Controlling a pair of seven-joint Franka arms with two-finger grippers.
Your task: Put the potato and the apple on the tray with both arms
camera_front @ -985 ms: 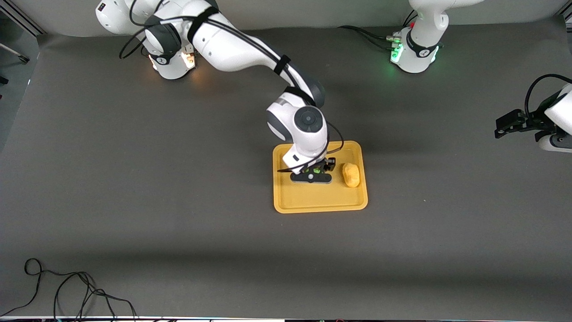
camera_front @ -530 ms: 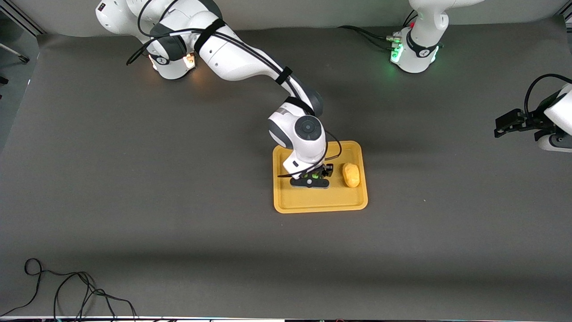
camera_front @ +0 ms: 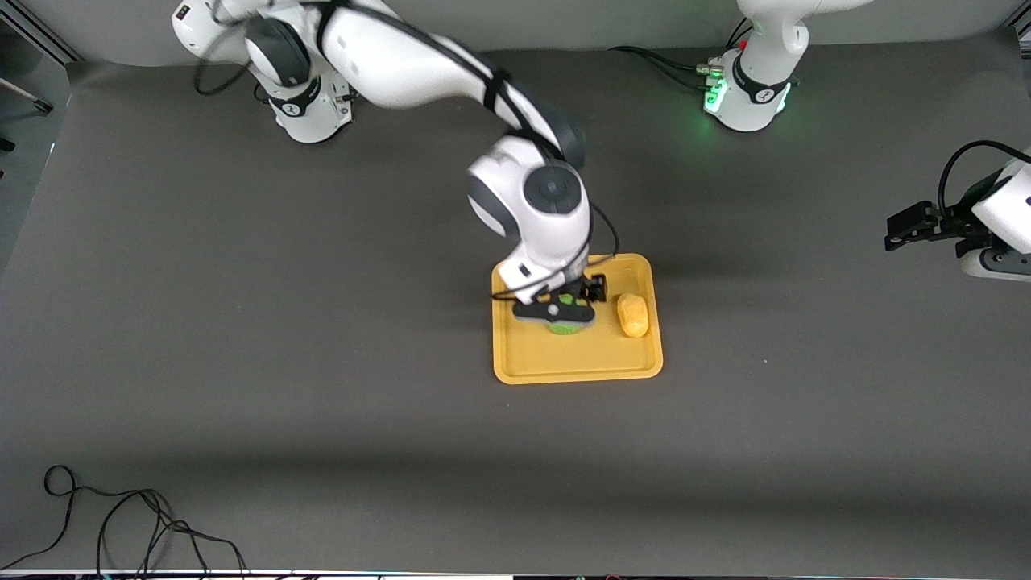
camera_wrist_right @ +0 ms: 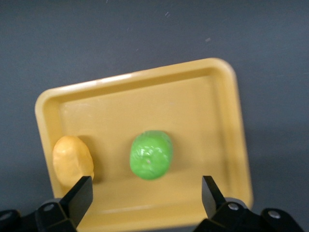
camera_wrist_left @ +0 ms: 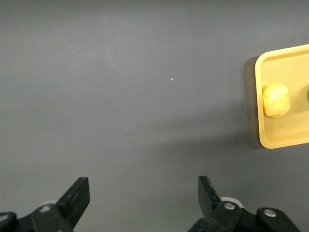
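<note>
Apple (camera_wrist_right: 151, 154) and potato (camera_wrist_right: 73, 161) both lie in the tray (camera_front: 576, 362), the two close beside each other but apart. The right pincer (camera_front: 556, 310) hangs directly over the apple with its fingers (camera_wrist_right: 79, 198) spread and holding nothing; the right wrist view shows the green lump resting free on the tray floor, below the pincer and between the lines of its two fingers. The potato lies below and just to the side of that pincer, toward the left arm's end of the tray, its long axis running roughly parallel to the tray's short edge. The left pincer (camera_front: 910, 227) waits over bare table (camera_front: 242, 362) at the left arm's end, well apart from the tray, its fingers (camera_wrist_left: 77, 195) likewise spread and empty; from it the tray lies toward the right arm's end. Judged from this layout, both items are placed, and what remains appears to be the retreat of the right pincer toward its own arm's end, the nearer of the two, which has already risen well clear of the apple and the potato beside it.
</note>
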